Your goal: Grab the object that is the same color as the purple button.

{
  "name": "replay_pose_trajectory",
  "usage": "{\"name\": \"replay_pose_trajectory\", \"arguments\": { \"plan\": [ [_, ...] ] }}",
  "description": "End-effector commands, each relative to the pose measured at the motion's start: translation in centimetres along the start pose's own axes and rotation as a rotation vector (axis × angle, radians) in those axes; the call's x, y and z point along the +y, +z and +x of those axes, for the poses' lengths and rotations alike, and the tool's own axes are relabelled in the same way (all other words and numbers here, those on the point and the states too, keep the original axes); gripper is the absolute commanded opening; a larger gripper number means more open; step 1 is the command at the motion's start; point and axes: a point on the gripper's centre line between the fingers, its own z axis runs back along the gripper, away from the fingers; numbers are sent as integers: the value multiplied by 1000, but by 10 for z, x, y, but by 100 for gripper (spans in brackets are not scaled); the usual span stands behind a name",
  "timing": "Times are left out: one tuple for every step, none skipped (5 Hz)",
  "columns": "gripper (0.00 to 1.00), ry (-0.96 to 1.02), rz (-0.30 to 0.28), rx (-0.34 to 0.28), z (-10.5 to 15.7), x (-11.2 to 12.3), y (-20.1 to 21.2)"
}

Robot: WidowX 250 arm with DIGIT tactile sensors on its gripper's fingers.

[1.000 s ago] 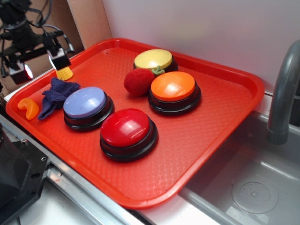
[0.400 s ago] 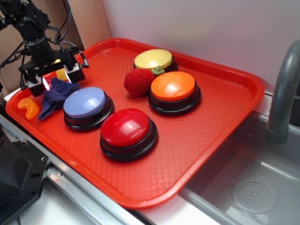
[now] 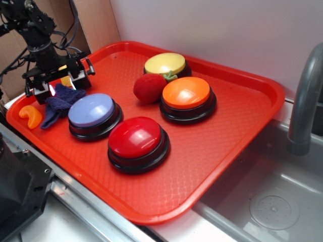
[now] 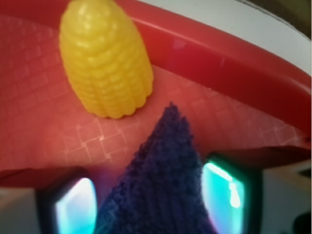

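The object is a dark purple knit rag (image 3: pixel 56 104) lying on the red tray (image 3: pixel 217 146), just left of the purple button (image 3: pixel 92 110), whose dome is pale lavender on a black base. My gripper (image 3: pixel 59 86) is down at the rag's far end. In the wrist view the rag (image 4: pixel 163 180) rises between my two glowing pads (image 4: pixel 73 204). My gripper (image 4: pixel 153 200) is open around it: the right pad is against the cloth and a narrow gap shows on the left.
A yellow toy corn (image 4: pixel 105 58) stands just beyond the rag, near the tray's rim. An orange curved piece (image 3: pixel 31 116) lies to the rag's left. A red button (image 3: pixel 136 137), orange button (image 3: pixel 185 93), yellow button (image 3: pixel 165 64) and red strawberry (image 3: pixel 149 88) fill the tray's middle. A sink (image 3: pixel 272 201) and faucet (image 3: pixel 303 101) are at right.
My gripper came down from above the tray's left rim and now straddles the rag's far end. Over the last half second it only shifted slightly. The rag has not been lifted.
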Motion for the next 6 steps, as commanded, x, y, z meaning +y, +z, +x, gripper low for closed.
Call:
{"name": "replay_pose_trajectory", "arguments": {
  "plan": [
    [0, 12, 5, -38, 0, 5, 7],
    [0, 19, 16, -50, 0, 5, 7],
    [0, 16, 12, -55, 1, 4, 10],
    [0, -2, 9, -66, 3, 2, 23],
    [0, -19, 11, -77, 4, -1, 42],
    [0, -184, -20, -9, 4, -11, 62]
  ]
}}
